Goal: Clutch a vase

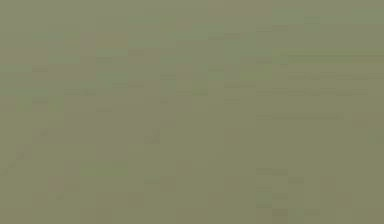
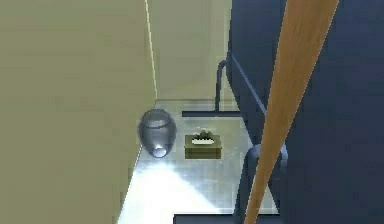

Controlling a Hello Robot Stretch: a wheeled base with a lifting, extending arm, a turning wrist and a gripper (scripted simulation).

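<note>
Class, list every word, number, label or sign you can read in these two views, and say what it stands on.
None readable. The glass vase is unmarked; the small box beside it bears dark marks too small to read; the olive wall is bare.

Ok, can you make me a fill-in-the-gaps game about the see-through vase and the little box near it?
1. The rounded vase is see-through, like ____.
2. In the arm side view, the small box sits to the vase's ____.
3. The vase stands ____, not tipped over.
4. Of the vase and the small box, the ____ is taller.

Missing words: glass; right; upright; vase.
</note>
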